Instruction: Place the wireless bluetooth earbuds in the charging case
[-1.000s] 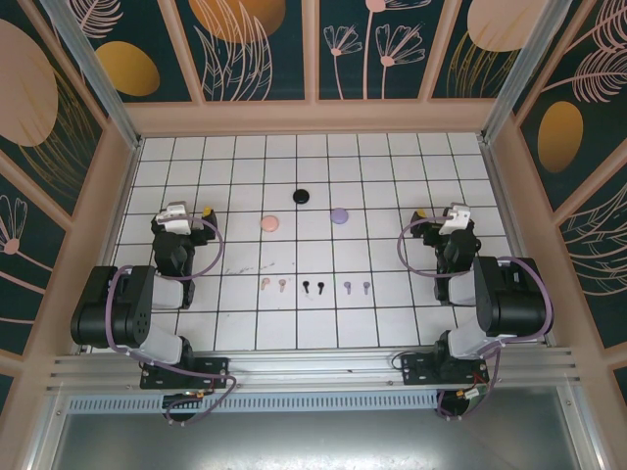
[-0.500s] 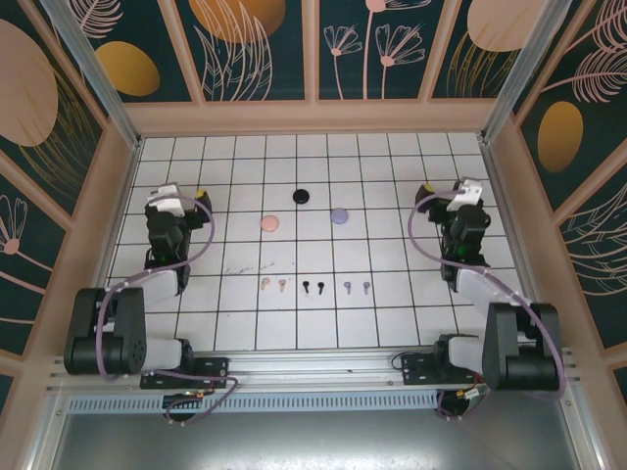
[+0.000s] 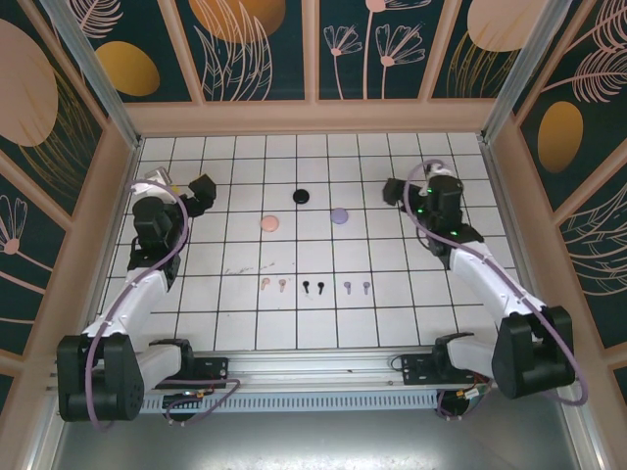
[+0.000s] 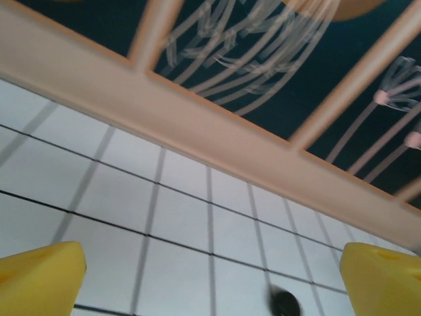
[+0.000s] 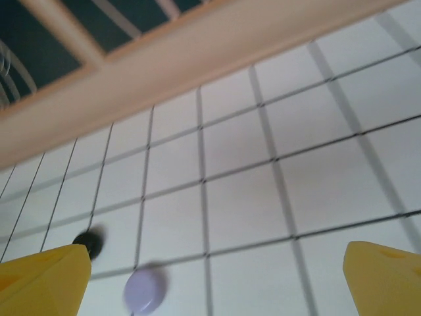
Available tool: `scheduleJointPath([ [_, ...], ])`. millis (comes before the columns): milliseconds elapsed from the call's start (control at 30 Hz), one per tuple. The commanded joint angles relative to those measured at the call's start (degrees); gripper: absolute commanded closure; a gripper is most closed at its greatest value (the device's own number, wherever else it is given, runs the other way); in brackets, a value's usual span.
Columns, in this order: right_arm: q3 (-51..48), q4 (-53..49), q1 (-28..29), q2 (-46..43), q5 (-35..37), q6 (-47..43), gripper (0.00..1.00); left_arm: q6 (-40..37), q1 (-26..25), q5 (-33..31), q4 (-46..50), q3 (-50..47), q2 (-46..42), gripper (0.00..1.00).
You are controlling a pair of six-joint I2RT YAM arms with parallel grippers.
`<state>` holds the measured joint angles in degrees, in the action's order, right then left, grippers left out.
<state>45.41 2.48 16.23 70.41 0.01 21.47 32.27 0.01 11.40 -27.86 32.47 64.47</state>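
Tiled table (image 3: 392, 313), earbuds (image 3: 314, 287) lying outside round cases (image 3: 270, 223)

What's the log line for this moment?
left gripper: open, empty | right gripper: open, empty | earbuds: six in a row, none inserted | pink case, black case, lavender case: beyond row

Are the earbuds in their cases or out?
Out: all six earbuds lie in a row on the tiles, apart from the three round cases.

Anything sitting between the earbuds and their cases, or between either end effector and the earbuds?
Nothing visible does. Only bare tiles lie between the earbuds and the pink case, black case and lavender case. The left end effector and right end effector, both open, have nothing between them and the row.
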Motion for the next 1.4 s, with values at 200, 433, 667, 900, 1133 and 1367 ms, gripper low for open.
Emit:
scheduleJointPath([
  [200,10.88,-17.01,14.79,9.50,6.74,9.62,0.06,8.16,-3.01,10.95,-0.69,-1.41,-1.17,0.01],
  [433,19.02,-26.40,20.87,19.78,11.70,11.50,0.08,10.48,-5.26,5.40,-0.08,-1.58,-0.79,0.01],
  [667,25.71,-33.02,19.42,25.95,13.27,8.74,0.08,12.27,-7.34,3.37,0.31,0.49,3.31,0.01],
  [900,37.03,-40.01,16.17,35.14,7.80,6.65,0.08,12.95,-8.97,4.67,1.68,4.28,9.13,0.01],
  [1133,47.84,-45.02,15.41,45.25,3.81,6.85,0.13,12.57,-9.59,3.51,4.05,6.82,11.74,0.01],
  [1367,53.75,-48.16,15.41,51.08,5.54,11.12,0.14,13.13,-9.77,3.28,4.54,7.69,12.72,0.01],
])
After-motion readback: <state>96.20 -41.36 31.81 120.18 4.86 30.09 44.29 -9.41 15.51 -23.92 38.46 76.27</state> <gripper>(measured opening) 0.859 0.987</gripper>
